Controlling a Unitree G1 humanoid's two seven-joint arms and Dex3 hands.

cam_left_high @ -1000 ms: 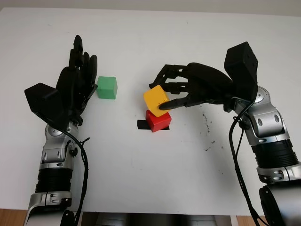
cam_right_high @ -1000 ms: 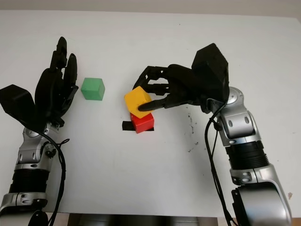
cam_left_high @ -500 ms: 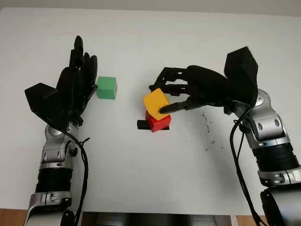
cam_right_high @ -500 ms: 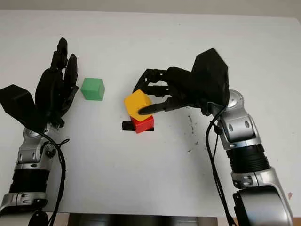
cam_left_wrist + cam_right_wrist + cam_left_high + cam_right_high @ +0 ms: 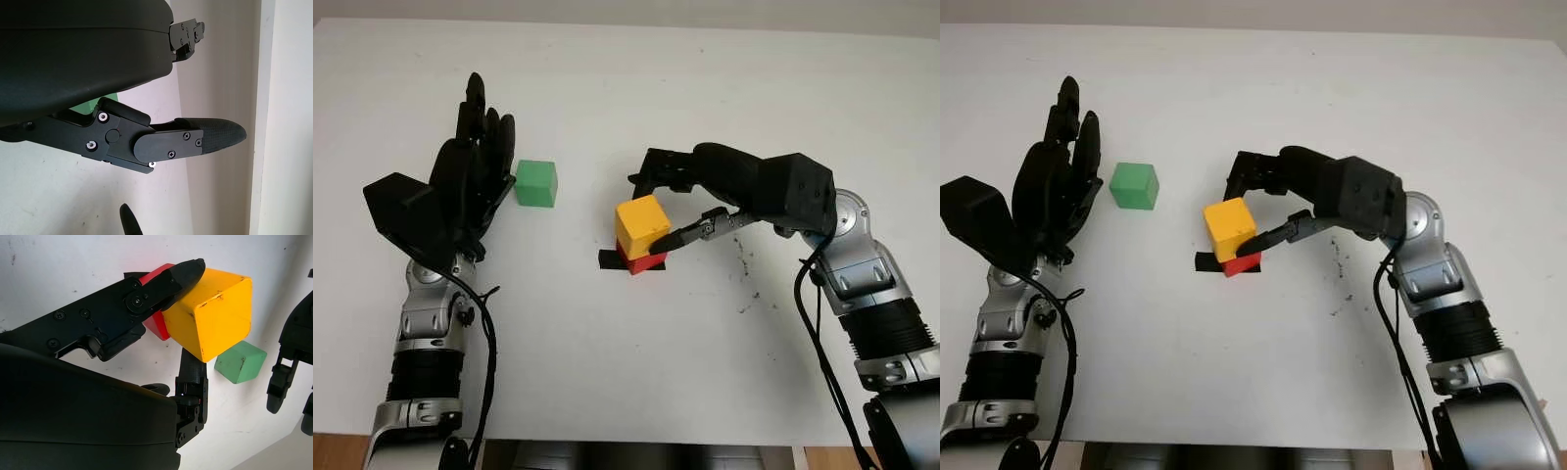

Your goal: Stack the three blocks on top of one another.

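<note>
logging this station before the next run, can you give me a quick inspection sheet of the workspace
surface: white table, with dark specks near the right arm.
job's things: yellow block sits on the red block; green block stands apart on the table, not yet stacked.
clutter: black tape mark under the red block.
robot hands: right robot hand is around the yellow block, one finger against its side; whether it grips cannot be told. Left robot hand is open, beside the green block, not touching it.
cables: black cables run along both forearms.
surroundings: brown strips below the table's near edge at both bottom corners.
</note>
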